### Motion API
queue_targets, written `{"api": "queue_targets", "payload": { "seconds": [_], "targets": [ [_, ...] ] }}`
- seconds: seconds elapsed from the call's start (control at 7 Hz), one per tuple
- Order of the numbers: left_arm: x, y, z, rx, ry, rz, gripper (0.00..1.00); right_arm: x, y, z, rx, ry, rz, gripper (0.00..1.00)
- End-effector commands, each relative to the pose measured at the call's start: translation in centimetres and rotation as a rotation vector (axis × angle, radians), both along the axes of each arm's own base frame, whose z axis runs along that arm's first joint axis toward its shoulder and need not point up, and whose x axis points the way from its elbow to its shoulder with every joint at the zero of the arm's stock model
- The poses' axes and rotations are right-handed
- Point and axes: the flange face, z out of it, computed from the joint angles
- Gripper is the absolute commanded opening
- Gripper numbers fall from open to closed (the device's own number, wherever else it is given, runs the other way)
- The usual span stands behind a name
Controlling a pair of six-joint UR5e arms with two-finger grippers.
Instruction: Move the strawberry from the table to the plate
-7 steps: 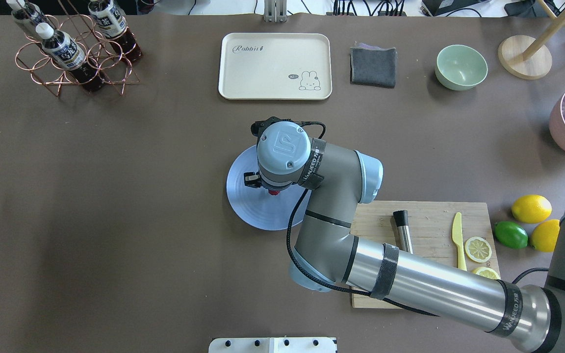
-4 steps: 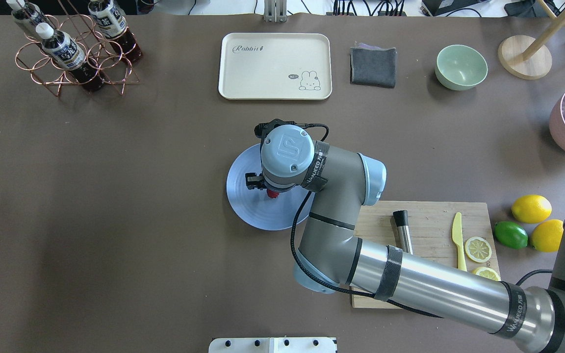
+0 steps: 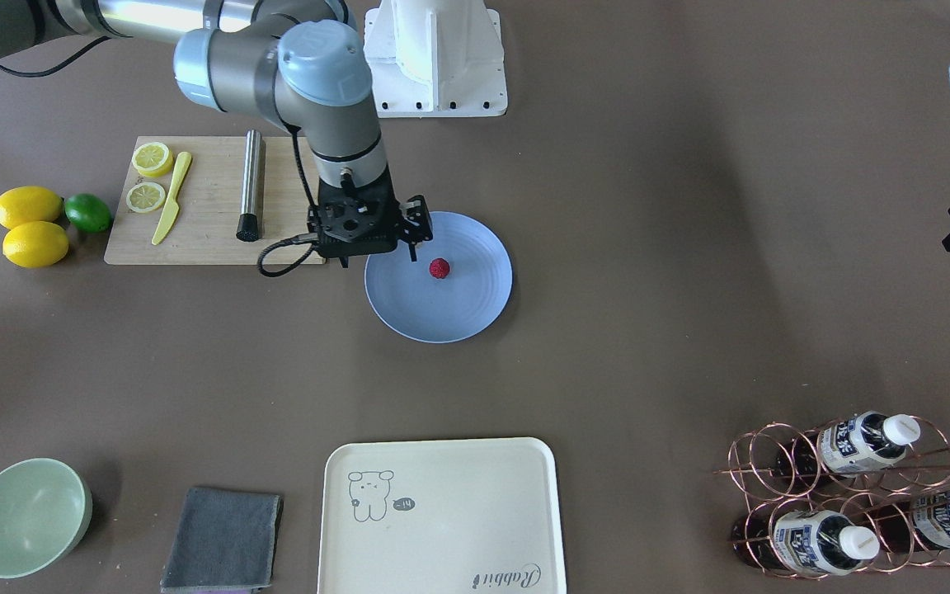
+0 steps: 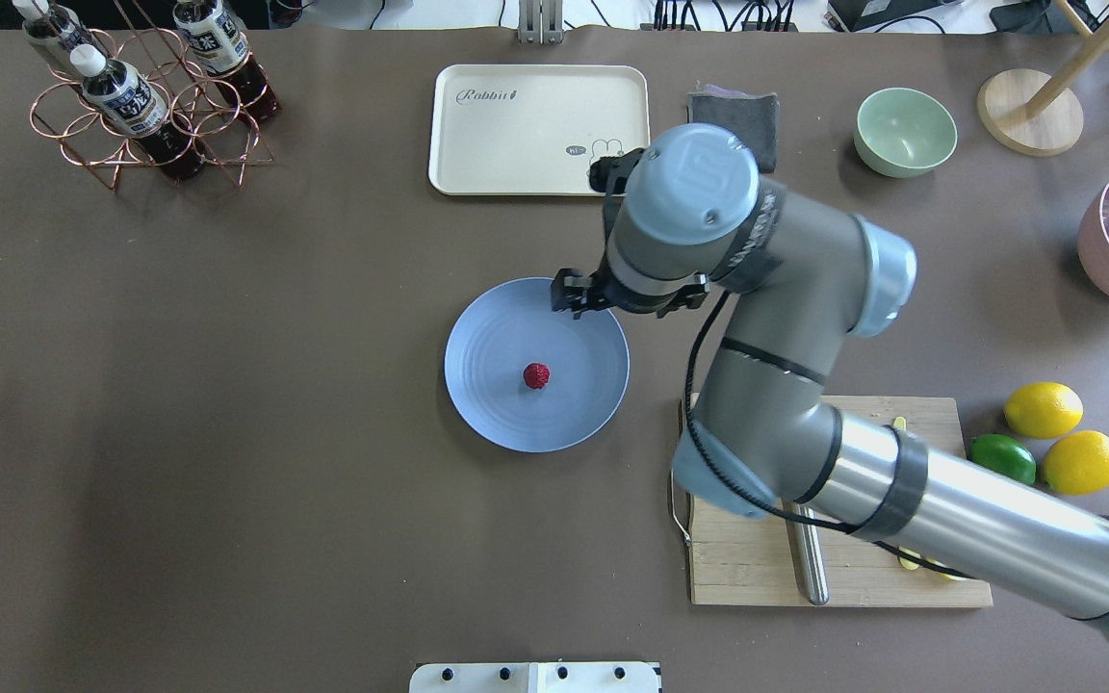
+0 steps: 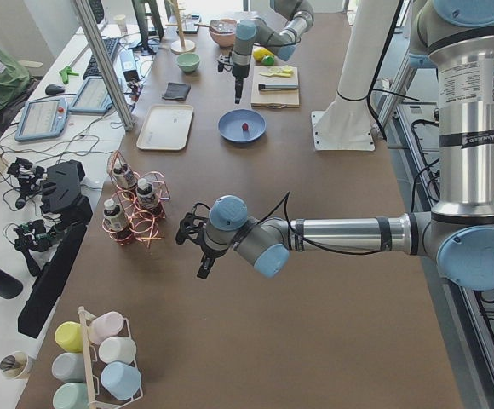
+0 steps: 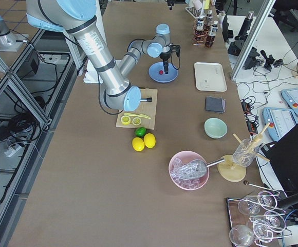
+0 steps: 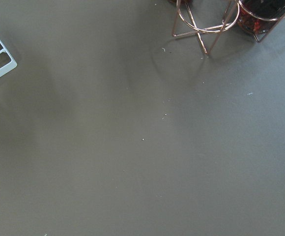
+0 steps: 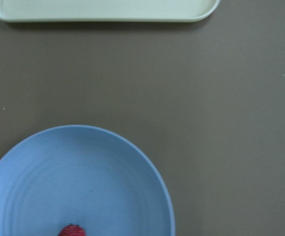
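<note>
Red strawberry central on plate, right gripper above its rim

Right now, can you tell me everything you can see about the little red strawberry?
The strawberry is tiny, dark red, roundish and bumpy. It lies by itself near the middle of the round pale blue plate, which sits on the brown table. Only the plate touches it. The right hand hangs by the plate's rim, apart from the berry. It is too small to make out any leaves or stem.
</note>
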Motion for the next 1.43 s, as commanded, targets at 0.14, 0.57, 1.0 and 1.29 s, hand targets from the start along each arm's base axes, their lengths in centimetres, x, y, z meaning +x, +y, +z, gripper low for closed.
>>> {"api": "queue_targets", "payload": {
  "seconds": [0.14,0.57,1.0,1.29],
  "targets": [
    [-3.2,-0.5,0.7,-0.021,-0.064,0.024,0.98,19.6,-5.7,12.3,0.02,0.079,-0.068,1.0],
    [-7.8,-3.6,-3.2,-0.019,-0.14,0.076,0.98,38.2,-5.0,27.3,0.048,0.137,-0.176,1.0],
    [-8.3,-3.7,-3.2,0.01,-0.162,0.124,0.98,52.5,-0.7,38.1,0.025,0.146,-0.151,1.0],
    [-8.4,-3.4,-2.9,0.002,-0.156,0.125,0.98,57.1,0.3,42.0,0.011,0.129,-0.13,1.0]
  ]
}}
